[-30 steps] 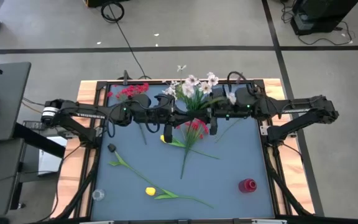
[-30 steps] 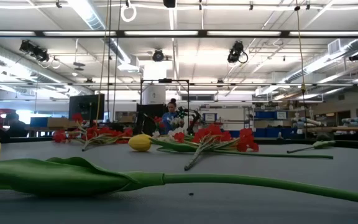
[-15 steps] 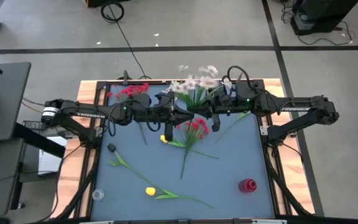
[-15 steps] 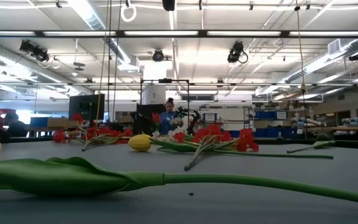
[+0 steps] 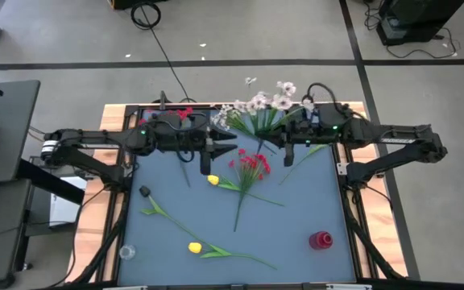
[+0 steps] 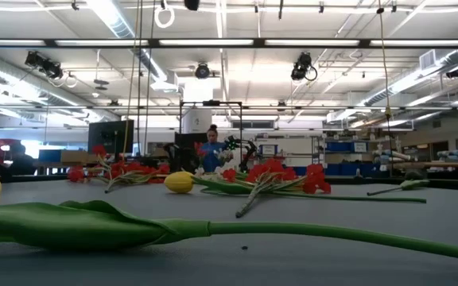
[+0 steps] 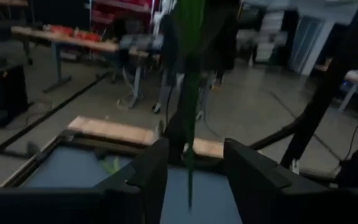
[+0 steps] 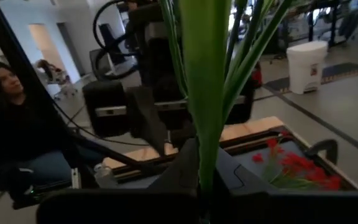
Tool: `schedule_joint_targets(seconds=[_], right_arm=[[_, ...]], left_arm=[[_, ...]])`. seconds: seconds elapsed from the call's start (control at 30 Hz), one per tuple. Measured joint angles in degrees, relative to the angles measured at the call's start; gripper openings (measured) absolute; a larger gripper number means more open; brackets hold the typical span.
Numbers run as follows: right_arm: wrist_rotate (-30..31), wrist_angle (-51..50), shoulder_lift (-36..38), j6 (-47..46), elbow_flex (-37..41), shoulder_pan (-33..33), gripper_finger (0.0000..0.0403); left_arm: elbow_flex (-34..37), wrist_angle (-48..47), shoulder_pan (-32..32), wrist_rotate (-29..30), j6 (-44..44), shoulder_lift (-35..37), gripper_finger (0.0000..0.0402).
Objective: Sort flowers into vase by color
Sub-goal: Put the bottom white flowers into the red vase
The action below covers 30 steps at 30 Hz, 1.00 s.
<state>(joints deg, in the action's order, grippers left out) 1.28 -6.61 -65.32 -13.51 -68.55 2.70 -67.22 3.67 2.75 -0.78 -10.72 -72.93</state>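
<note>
Right hand (image 5: 284, 138) pinching the white spray (image 5: 258, 107) has lifted it toward the tabletop's (image 5: 296, 217) far edge; left hand (image 5: 209, 150), spread, has withdrawn. Handover complete; red vase (image 5: 321, 240) unfilled.

Table surface (image 5: 296, 217): smooth, matt grey-blue sheet, edged by a dark metal frame (image 5: 346, 173) over pale raw wood boards (image 5: 113, 121). Arms and both grippers, left gripper (image 7: 191, 163) and right gripper (image 8: 205, 186): matt black plastic or painted metal. Flowers: artificial, with smooth, slightly glossy plastic-looking stems, as on the near tulip stem (image 6: 293, 229); red blossoms (image 5: 250, 164) and white blossoms (image 5: 258, 103) look like soft matt cloth. Red vase (image 5: 321, 240): smooth finish. Floor (image 5: 71, 40): matt concrete.
</note>
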Motion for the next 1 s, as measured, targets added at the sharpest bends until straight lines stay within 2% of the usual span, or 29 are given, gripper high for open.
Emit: schedule_joint_targets(seconds=[0.27, 0.67, 1.0], right_arm=[[3.7, -7.4, 6.3, 1.7, 0.0, -0.7, 0.0011], [8.3, -14.0, 10.0, -0.3, 0.0, -3.0, 0.0011], [6.5, -18.8, 11.7, 3.9, 0.0, -7.9, 0.0011]], left_arm=[[0.0, -7.1, 0.4, 0.7, 3.0, 6.7, 0.0167], [0.0, -8.0, 0.2, 0.8, 3.0, 6.7, 0.0167], [0.0, -7.8, 0.2, 0.7, 2.8, 6.7, 0.0167]])
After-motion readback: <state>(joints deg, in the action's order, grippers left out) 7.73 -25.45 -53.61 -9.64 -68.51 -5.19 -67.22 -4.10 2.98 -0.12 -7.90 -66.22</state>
